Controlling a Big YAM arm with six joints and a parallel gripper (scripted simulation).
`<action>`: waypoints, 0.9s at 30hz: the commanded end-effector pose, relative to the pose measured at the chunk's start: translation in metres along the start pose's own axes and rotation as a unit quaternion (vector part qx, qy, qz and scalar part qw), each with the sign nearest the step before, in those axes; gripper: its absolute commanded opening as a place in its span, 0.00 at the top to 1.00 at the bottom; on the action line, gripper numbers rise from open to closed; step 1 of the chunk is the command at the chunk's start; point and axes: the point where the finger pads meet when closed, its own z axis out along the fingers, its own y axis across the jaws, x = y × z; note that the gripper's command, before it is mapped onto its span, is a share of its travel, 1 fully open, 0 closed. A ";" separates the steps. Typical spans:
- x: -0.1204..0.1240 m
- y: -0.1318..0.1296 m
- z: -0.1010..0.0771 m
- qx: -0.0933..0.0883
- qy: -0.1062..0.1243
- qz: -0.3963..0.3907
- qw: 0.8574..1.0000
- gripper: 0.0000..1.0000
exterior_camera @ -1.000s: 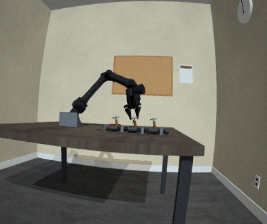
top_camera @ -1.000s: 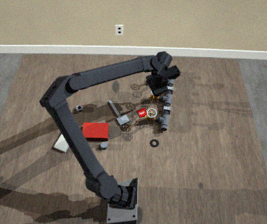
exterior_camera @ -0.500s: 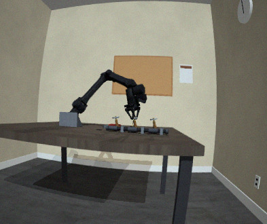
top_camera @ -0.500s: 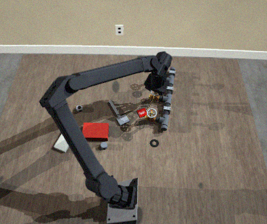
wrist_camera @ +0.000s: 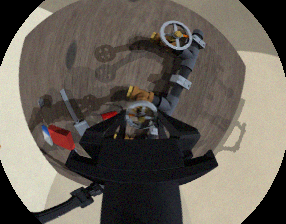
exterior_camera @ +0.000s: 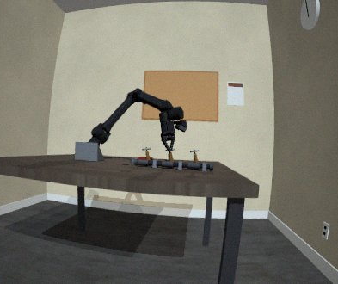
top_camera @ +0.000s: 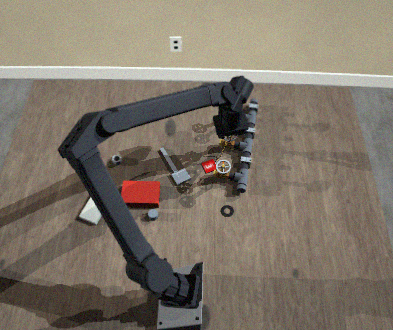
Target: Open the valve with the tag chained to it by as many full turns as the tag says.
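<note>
A grey pipe (top_camera: 246, 150) lies on the wooden table and carries three valves with small handwheels. My gripper (top_camera: 229, 139) points straight down and is shut on the handwheel of the middle valve (exterior_camera: 170, 151); in the wrist view the handwheel (wrist_camera: 135, 115) sits between my fingers. A red tag (top_camera: 208, 166) lies on the table beside the near valve (top_camera: 222, 166), and I cannot tell which valve its chain runs to. The far valve is hidden behind my wrist in the top view. Another valve's white handwheel (wrist_camera: 175, 32) shows in the wrist view, further along the pipe.
A red block (top_camera: 141, 193), a grey hammer-shaped piece (top_camera: 173, 167), a pale block (top_camera: 90, 211), two small grey cylinders (top_camera: 153, 214) and a black ring (top_camera: 227, 210) lie scattered left of and in front of the pipe.
</note>
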 end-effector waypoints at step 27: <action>-0.013 -0.003 -0.004 0.004 -0.001 -0.601 0.799 1.00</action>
